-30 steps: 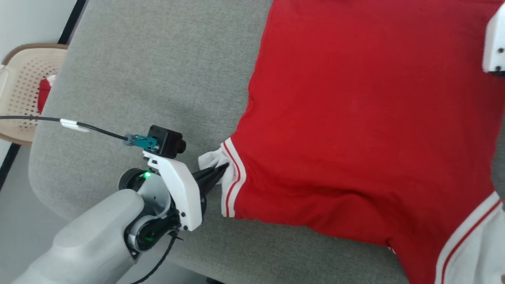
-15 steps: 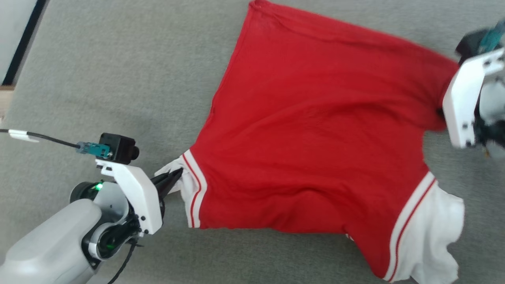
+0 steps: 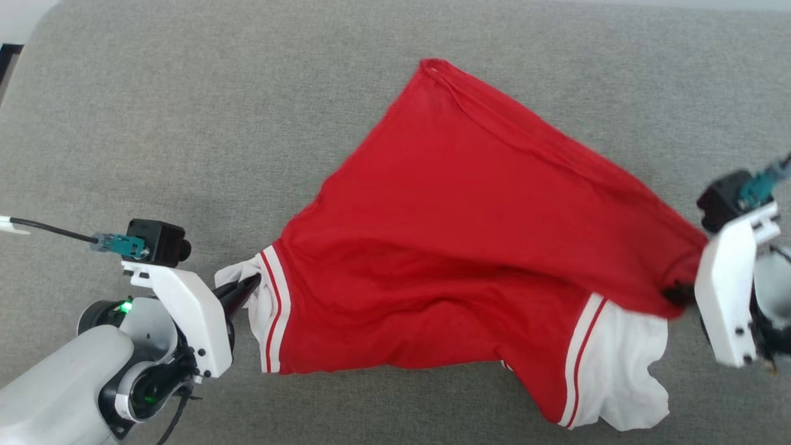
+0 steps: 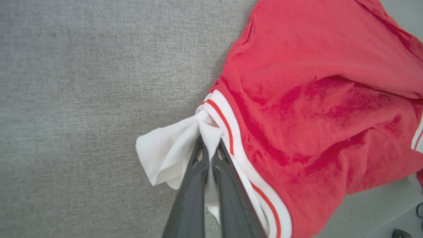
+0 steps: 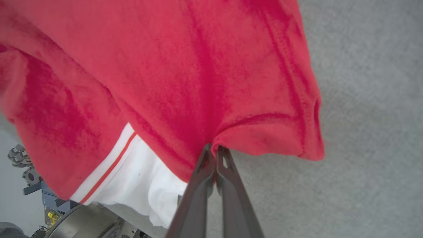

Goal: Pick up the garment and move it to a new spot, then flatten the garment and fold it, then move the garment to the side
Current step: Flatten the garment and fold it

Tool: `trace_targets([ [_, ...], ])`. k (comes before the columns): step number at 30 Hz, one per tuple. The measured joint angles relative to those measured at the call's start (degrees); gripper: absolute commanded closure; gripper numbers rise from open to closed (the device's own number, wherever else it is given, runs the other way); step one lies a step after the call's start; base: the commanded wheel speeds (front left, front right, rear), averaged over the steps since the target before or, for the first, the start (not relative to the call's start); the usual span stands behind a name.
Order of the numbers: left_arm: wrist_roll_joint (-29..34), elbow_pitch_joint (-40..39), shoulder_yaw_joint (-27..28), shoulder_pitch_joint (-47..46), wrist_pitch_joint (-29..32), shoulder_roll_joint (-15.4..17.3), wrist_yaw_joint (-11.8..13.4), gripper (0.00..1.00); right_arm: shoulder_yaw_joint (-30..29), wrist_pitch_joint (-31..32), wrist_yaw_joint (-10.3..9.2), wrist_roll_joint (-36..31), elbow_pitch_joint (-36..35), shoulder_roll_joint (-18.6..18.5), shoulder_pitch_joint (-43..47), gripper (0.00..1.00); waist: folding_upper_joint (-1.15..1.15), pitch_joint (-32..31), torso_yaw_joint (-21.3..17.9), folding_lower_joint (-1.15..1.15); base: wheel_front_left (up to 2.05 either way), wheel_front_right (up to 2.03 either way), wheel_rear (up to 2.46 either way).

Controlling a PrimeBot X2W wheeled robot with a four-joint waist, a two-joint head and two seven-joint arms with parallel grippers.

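One garment [image 3: 469, 247], left end effector [image 4: 210, 142] on white sleeve [image 4: 168, 155]

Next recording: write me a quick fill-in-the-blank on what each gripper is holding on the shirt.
1. The left gripper is shut on the shirt's ____ sleeve.
2. The right gripper is shut on the shirt's ____ body fabric.
3. Under the shirt is a ____ fabric surface.

Missing words: white; red; gray
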Motion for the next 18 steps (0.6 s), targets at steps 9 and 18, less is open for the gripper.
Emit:
trace_targets([
  [9, -0.07, -1.69, 0.22, 0.58, -0.08, 0.54, 0.63, 1.00, -6.71, -1.27, 0.00, -4.52, -4.04, 6.41, 12.21, 1.00, 0.00, 0.51, -0.10, 0.00, 0.00, 0.00, 0.00],
  [18, -0.05, -1.40, 0.25, 0.58, -0.51, -0.26, 0.48, 1.00, -8.15, -7.66, 0.03, -6.83, -1.90, 8.98, 13.02, 0.00, 0.00, 0.83, 0.56, 0.00, 0.00, 0.00, 0.00],
])
